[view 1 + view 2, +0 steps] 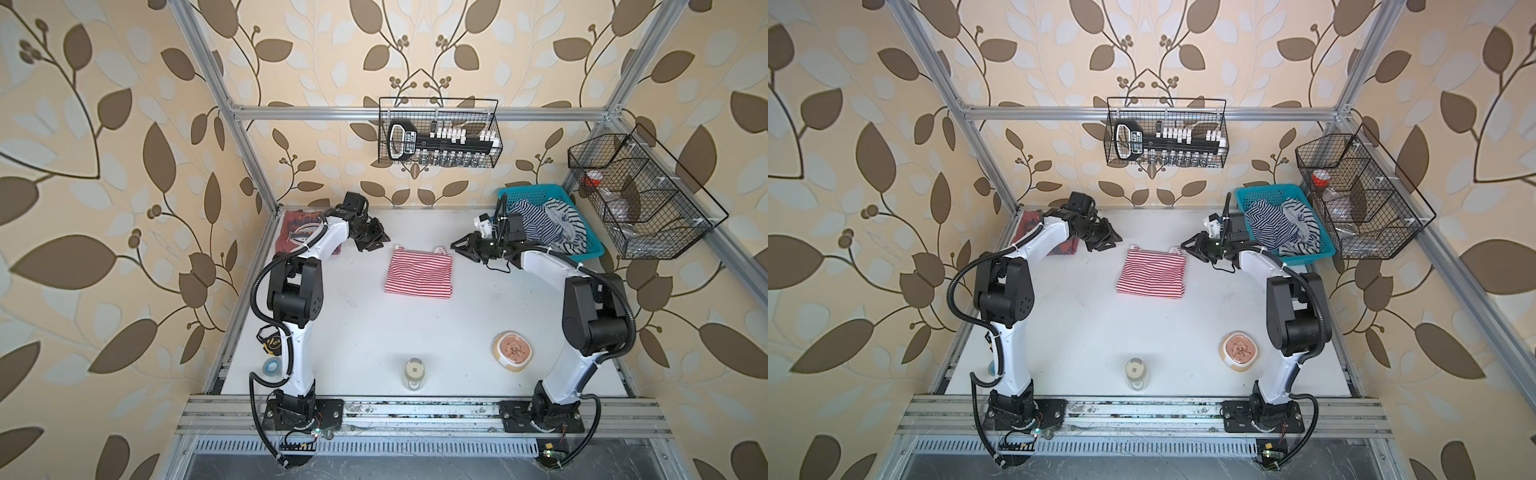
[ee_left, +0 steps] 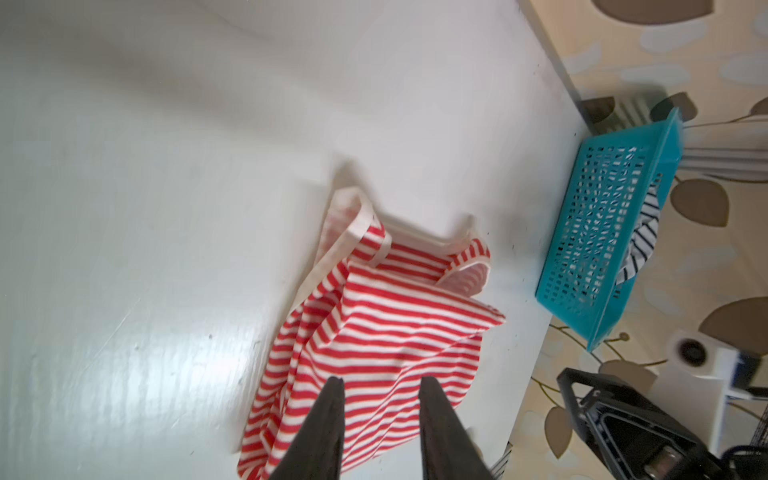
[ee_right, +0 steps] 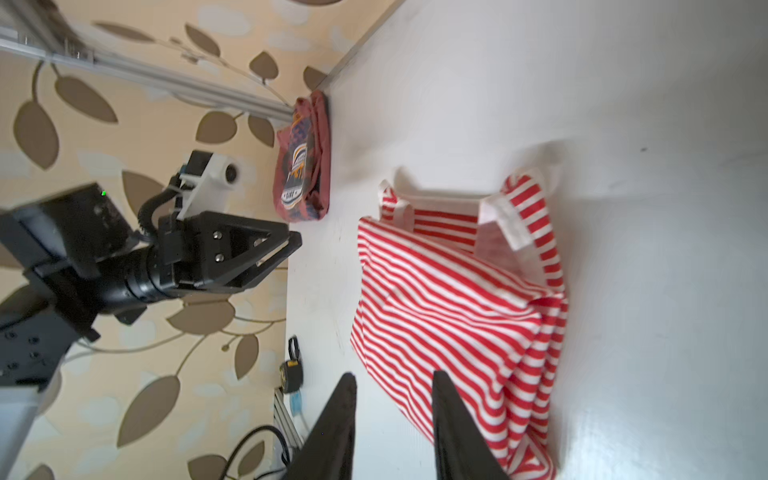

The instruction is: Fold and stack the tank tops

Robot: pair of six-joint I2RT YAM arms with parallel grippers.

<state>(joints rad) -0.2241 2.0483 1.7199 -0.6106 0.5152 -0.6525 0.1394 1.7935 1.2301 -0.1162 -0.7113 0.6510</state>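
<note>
Top views: the striped tank top (image 1: 417, 272) lies mid-worktop (image 1: 457, 332), folded into a rough rectangle with its straps toward the back wall. It shows the same way in both top views.
Left end effector (image 1: 383, 240): hovers just beside the striped tank top's back-left corner, clear of the cloth. In the left wrist view (image 2: 380, 386) its jaws are parted, with nothing between them.
Right end effector (image 1: 454, 245): mirrors it at the back-right corner. In the right wrist view (image 3: 395, 376) its jaws are apart and empty too.
Red tank top (image 3: 303, 166): folded in the back-left corner of the worktop, well apart from the striped one and partly hidden under the left arm in the top views.
Basket (image 2: 590, 232): blue, at the back right, with dark-striped clothes heaped inside.
Step in hand: the fold looks done, though the layers sit a little loose along one side. Stacking is not yet done.
Next move: probably carrying the striped tank top over onto the red one. That calls for pinching through every layer at both corners and lifting evenly, or the fold falls open.
</note>
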